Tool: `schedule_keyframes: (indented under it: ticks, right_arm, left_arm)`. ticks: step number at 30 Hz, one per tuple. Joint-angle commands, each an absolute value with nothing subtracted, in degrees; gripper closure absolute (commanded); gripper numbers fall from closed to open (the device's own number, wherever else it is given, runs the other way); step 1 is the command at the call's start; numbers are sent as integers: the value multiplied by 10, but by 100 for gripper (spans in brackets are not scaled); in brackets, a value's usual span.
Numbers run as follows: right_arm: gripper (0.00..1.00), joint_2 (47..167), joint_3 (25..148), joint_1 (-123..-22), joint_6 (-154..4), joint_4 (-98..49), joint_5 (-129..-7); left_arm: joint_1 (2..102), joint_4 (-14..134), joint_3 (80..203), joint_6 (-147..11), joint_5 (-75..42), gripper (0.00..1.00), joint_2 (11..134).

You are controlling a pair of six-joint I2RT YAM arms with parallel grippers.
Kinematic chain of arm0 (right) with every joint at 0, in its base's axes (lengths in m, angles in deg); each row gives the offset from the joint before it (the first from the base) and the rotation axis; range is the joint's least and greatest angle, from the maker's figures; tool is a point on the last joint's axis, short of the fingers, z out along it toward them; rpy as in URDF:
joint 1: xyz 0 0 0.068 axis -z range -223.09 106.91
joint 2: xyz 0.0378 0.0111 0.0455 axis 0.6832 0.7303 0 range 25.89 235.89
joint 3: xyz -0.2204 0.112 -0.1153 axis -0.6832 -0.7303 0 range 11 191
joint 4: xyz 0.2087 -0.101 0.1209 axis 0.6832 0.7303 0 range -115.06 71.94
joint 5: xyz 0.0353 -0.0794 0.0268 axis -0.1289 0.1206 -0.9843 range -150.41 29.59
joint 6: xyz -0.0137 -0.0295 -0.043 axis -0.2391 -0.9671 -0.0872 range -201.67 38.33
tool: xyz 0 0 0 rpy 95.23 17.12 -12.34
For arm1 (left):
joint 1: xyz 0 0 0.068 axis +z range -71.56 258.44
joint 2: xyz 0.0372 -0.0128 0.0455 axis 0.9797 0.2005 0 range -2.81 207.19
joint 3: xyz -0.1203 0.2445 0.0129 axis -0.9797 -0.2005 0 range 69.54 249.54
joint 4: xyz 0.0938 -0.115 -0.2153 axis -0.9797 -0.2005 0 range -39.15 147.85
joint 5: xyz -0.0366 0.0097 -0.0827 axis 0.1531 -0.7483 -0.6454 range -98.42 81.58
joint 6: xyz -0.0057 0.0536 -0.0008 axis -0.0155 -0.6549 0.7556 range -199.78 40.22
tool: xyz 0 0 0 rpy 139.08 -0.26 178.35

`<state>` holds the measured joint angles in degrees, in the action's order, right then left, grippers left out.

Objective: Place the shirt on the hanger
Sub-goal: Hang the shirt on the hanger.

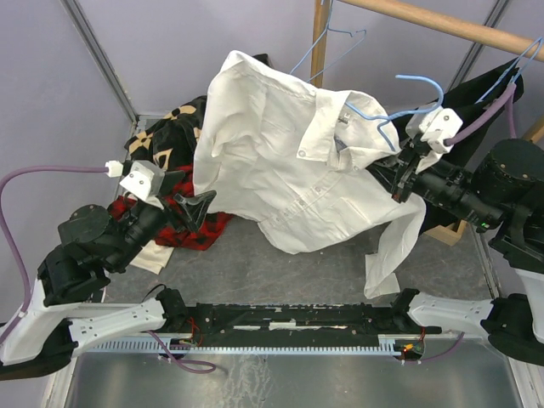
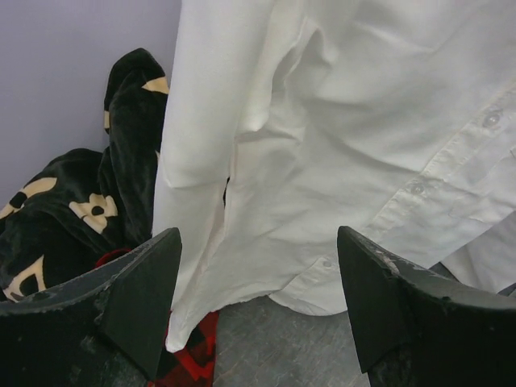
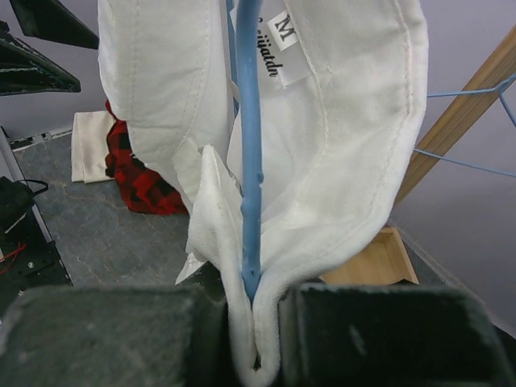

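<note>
My left arm reaches in from 8 o'clock in the top view, wrist high over the table, and the left gripper stands wide apart with nothing between its fingers, just short of the shirt's lower edge. My right arm comes in from 3 o'clock, raised, and the right gripper is pinched tight on the hanger wire with the collar cloth folded round it. Inside the collar a white tag reads "M"; the small print under it I can't make out. The shirt is plain white, buttoned placket showing, hanging creased from that grip at centre, one sleeve trailing toward 5 o'clock. It partly covers a black flower-marked garment and a red plaid shirt at 9 o'clock.
</note>
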<state>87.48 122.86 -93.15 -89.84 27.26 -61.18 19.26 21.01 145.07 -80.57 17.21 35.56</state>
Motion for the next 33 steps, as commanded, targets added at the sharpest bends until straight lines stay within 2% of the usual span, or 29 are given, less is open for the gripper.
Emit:
schedule_keyframes:
  ticks: [1,14,33]
  right_arm:
    - [100,881,1209,-930,-892,234,-601]
    - [100,857,1009,-930,-896,223,-585]
    - [100,863,959,-930,-945,242,-750]
  left_arm:
    - [192,246,1432,-765,178,16,348]
    - [193,278,1401,-732,133,16,330]
    - [193,273,1463,-793,-50,18,384]
